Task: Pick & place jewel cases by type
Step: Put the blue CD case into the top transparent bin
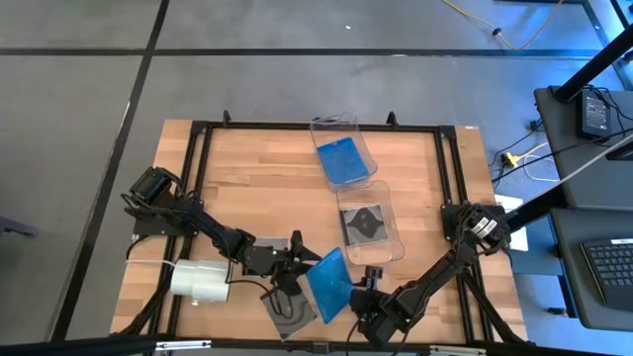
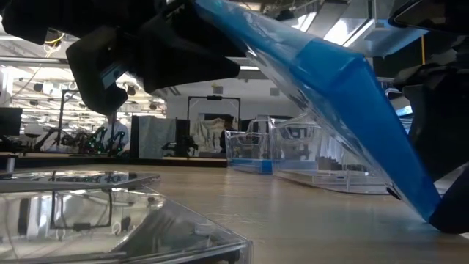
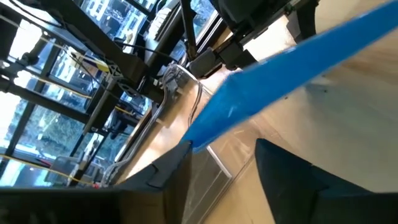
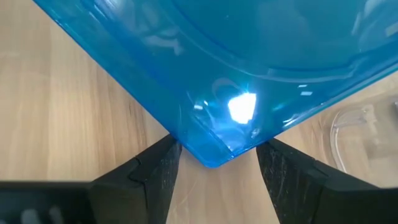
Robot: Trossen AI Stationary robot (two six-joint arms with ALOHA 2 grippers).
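Observation:
A translucent blue jewel case (image 1: 329,282) stands tilted above the table's near edge, between my two grippers. My right gripper (image 4: 217,155) is at its lower corner, on the right side. My left gripper (image 3: 221,162) is at its raised left corner (image 3: 194,138) with its fingers open; in the high view it shows beside the case (image 1: 300,262). A dark grey jewel case (image 1: 292,314) lies flat on the table under the blue one. Two clear bins stand farther back: one (image 1: 346,129) holds a blue case (image 1: 343,160), the other (image 1: 391,213) a dark case (image 1: 364,225). My left gripper is open, and the blue case's raised corner (image 3: 194,138) lies just off one fingertip (image 3: 180,152); I cannot tell whether they touch. My right gripper has the case's lower corner (image 4: 214,158) wedged between its two fingers, one against each of the two edges that meet there. The fingers slant down from the table's near right. The case rises from them toward the left, tilted, its broad face to the wrist camera.
A white roll (image 1: 201,280) lies at the near left beside my left arm. A black frame (image 1: 198,158) runs around the tabletop. The bare wood (image 1: 257,188) at the middle and far left holds nothing.

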